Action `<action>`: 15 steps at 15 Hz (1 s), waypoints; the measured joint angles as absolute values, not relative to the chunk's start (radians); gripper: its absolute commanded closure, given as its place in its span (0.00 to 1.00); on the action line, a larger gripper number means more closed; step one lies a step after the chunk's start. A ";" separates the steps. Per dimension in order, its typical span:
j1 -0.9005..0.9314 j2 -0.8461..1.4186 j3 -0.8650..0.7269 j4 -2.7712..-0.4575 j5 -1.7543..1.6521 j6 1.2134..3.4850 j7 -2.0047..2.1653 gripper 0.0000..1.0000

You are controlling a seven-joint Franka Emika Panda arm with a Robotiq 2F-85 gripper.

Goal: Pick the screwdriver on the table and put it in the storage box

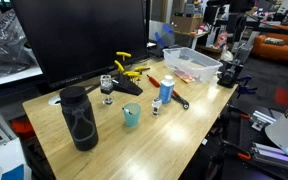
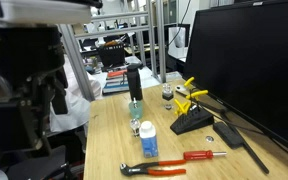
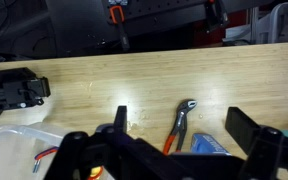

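The screwdriver (image 1: pixel 152 80), red-orange handle and short silver shaft, lies on the wooden table between the yellow tools and the blue bottle (image 1: pixel 166 90). It also shows in an exterior view (image 2: pixel 204 155), beside red-handled pliers (image 2: pixel 149 170). The clear storage box (image 1: pixel 192 65) stands at the table's end and holds small red and white items. Its corner shows in the wrist view (image 3: pixel 9 150). My gripper (image 3: pixel 184 135) is open and empty, high up near the table's end. The screwdriver does not show in the wrist view. The arm (image 1: pixel 229 65) stands by the box.
A tall black jug (image 1: pixel 79 118), a teal cup (image 1: pixel 131 115), yellow-handled tools (image 1: pixel 124 68) and a black tool (image 1: pixel 124 88) are on the table. A large dark monitor (image 1: pixel 79 35) stands behind them. The pliers (image 1: pixel 179 100) lie near the middle of the table.
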State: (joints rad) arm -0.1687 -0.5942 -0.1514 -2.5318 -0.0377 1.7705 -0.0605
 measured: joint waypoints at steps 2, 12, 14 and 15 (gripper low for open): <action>-0.169 -0.594 -0.151 -2.532 -0.038 1.770 -0.060 0.00; -0.043 -0.366 -0.109 -2.528 0.086 2.081 -0.061 0.00; -0.034 -0.298 -0.106 -2.513 0.096 2.113 -0.060 0.00; -0.034 -0.294 -0.106 -2.513 0.096 2.113 -0.060 0.00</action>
